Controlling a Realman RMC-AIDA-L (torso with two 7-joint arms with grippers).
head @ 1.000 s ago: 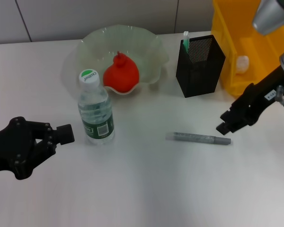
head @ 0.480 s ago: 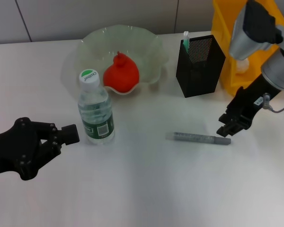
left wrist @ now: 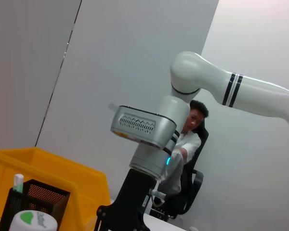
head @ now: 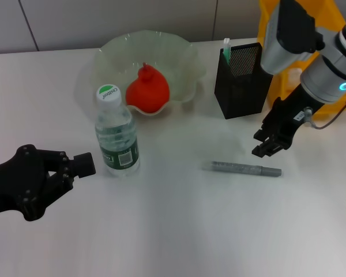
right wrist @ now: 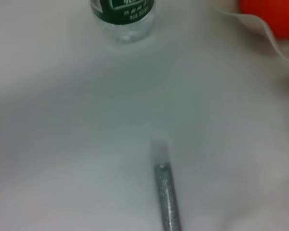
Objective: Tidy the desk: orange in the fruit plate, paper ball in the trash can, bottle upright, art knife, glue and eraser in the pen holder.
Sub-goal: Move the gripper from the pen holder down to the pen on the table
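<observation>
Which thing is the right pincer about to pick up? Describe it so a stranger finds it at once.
Start from the black mesh pen holder near the yellow bin. On the white table in front of it, beside the right pincer, lies the art knife: the only slim, grey, glittery stick lying flat.

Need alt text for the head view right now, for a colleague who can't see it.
The right gripper hovers just above the grey glitter pen-like stick lying on the white desk. The clear water bottle stands upright, the orange fruit sits in the translucent plate, and the left gripper rests nearby.
</observation>
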